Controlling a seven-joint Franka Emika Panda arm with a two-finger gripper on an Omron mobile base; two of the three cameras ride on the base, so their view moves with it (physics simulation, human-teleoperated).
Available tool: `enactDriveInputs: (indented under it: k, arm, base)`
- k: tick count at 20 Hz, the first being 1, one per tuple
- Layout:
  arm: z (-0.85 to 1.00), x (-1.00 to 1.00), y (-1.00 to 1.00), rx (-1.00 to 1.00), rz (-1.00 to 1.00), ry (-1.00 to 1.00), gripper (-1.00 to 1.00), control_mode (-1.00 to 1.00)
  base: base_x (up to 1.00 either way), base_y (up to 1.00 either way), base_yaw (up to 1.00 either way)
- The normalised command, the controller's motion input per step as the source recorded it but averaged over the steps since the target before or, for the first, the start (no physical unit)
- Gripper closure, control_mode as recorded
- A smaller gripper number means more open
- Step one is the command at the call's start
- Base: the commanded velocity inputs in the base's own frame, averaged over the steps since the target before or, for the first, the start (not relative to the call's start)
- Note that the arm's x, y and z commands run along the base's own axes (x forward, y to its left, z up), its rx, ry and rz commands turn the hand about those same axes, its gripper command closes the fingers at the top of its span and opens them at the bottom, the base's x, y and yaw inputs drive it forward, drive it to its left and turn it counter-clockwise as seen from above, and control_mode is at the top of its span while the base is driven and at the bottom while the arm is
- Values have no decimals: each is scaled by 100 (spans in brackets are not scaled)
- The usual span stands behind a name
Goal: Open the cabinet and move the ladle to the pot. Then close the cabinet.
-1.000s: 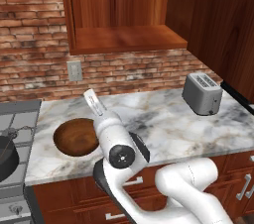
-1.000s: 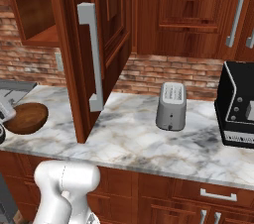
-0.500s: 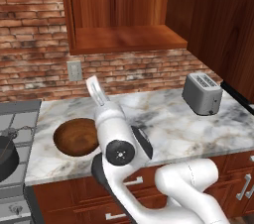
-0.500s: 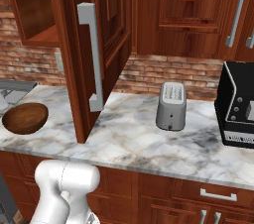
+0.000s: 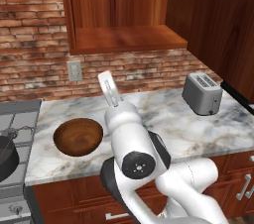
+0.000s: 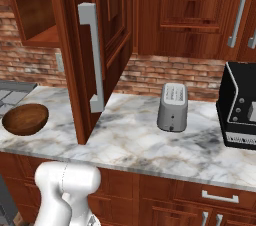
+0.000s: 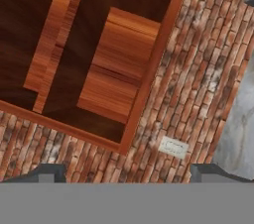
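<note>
The cabinet [image 5: 128,12] hangs open above the counter, and its shelf shows nothing on it. Its panelled door [image 6: 107,35] swings out over the counter, silver bar handle [image 6: 93,59] facing me. In the hand view the cabinet [image 7: 94,54] is seen from below. My gripper [image 7: 129,173] is open, with nothing between its fingertips [image 7: 47,172], which stand far apart. The white hand [image 5: 109,87] points up at the cabinet from above the counter. At the left edge the dark pot [image 5: 5,156] sits on the stove. The ladle is out of view.
A brown wooden bowl [image 5: 78,136] lies on the marble counter [image 5: 163,119] left of the arm. A silver toaster [image 5: 202,93] stands at the right, a black appliance [image 6: 240,110] farther right. A wall outlet [image 5: 75,70] is on the brick wall.
The arm has swung right, away from over the wooden bowl, and the hand has risen a little. The gripper stays open. The cabinet door has not moved.
</note>
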Motion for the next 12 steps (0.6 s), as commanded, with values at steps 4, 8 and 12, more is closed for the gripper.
enactDriveInputs:
  k: [4,8,12]
  arm:
    - [8,-43,-28,3,0,-3,-100,-100]
    - [12,-41,-31,4,0,-1,-100,-100]
    - [11,-39,-41,3,0,-5,-100,-100]
  base:
    - [0,0,0]
    - [0,0,0]
    - [0,0,0]
